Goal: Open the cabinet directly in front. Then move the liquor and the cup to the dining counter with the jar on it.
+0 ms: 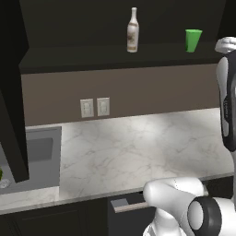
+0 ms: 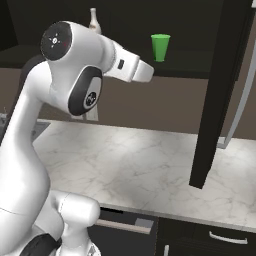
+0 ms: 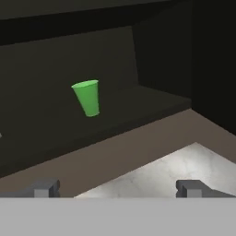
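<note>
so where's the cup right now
The cup stands upright on the open cabinet's shelf, to the right of the liquor in the left base view.

The arm (image 2: 75,70) is glossy white, built of thick rounded links that swell at each joint. Dark, near-black bands and oval insets mark the joints; one round black cap carries a small white emblem, and another disc shows fine light ticks and a red spot. A small black rectangle sits on the white forearm link. The end effector (image 3: 117,188) has two small, blocky dark grey fingertips (image 3: 189,187).
</note>
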Available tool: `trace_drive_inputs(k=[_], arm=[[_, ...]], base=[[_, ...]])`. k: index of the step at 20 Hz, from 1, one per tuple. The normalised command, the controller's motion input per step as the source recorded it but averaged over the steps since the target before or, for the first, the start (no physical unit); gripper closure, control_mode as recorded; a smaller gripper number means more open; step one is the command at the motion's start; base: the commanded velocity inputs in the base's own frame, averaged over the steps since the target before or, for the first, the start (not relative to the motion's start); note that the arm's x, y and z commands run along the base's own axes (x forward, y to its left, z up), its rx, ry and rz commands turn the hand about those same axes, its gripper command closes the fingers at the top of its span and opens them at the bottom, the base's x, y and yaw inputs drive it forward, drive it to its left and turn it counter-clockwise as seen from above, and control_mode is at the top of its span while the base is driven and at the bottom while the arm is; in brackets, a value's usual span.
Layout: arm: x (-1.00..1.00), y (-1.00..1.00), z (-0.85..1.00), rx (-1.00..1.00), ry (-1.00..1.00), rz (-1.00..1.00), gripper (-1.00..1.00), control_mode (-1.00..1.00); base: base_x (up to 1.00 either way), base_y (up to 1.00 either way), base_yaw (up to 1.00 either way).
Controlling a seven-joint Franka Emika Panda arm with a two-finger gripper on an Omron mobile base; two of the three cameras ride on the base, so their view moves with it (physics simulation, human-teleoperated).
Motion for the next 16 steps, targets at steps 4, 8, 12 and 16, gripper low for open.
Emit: trace_drive_inputs(k=[4, 8, 12, 16], arm=[[0.08, -0.19, 0.00, 0.04, -0.01, 0.00, -1.00, -1.00], [0.33, -0.16, 0.02, 0.05, 0.00, 0.00, -1.00, -1.00], [0.34, -0.17, 0.21, 0.08, 0.00, 0.00, -1.00, -1.00], [0.37, -0.11, 0.27, 0.07, 0.00, 0.00, -1.00, -1.00]], base=[[0.00, 0.00, 0.00], [0.00, 0.00, 0.00], [0.00, 0.00, 0.00], [0.00, 0.00, 0.00]])
